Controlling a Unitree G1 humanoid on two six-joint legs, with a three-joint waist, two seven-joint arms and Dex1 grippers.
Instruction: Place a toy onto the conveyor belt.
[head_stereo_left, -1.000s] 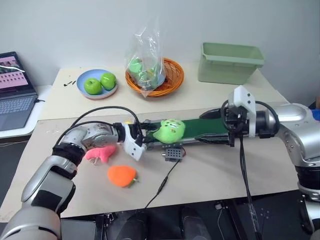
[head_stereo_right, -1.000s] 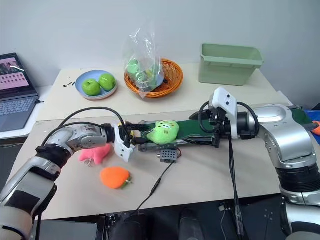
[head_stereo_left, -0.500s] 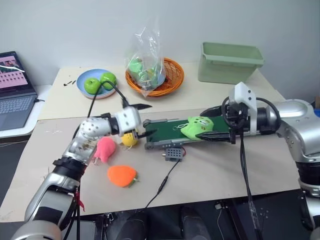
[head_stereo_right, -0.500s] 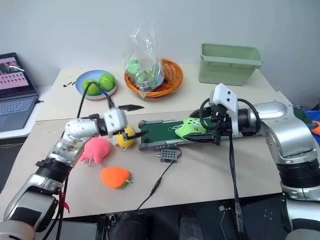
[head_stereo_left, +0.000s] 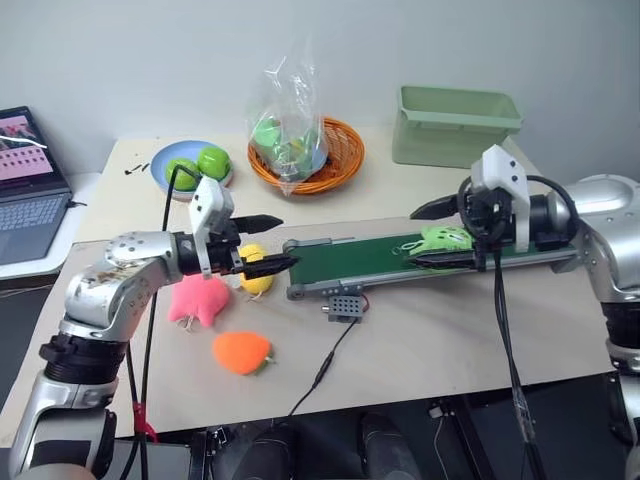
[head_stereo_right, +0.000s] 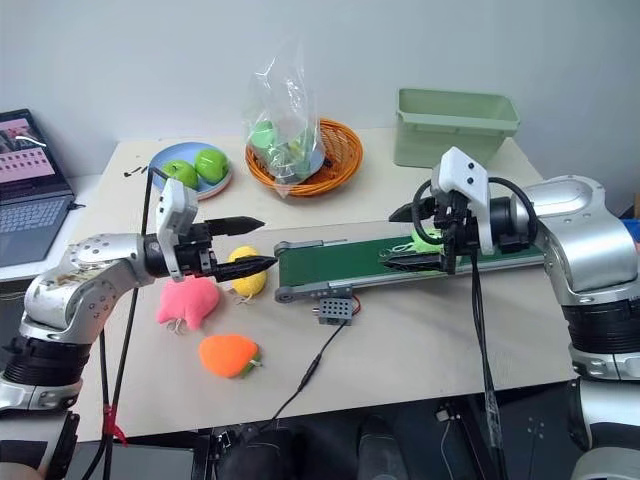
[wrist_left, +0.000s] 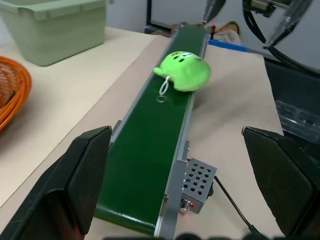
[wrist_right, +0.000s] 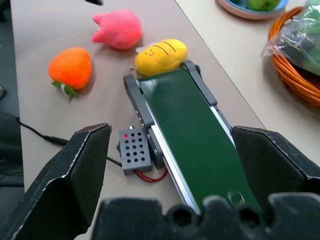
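Lime-green toy (wrist_left: 183, 71) lies on the belt (head_stereo_left: 370, 262), toward its far end, below the spread fingers of my right gripper (head_stereo_left: 436, 235).

Soft plush, it looks light and squashy, so it should give under a pinch and not slip or break; I judge the rounded body is the place to take it, across its width, not by the thin loop at its edge. My right gripper is open above it without clamping. My left gripper (head_stereo_left: 265, 243) hovers empty and spread wide beside the belt's near end, above the yellow plush (head_stereo_left: 256, 279). The toy appears placed; I'd say little is left to do.
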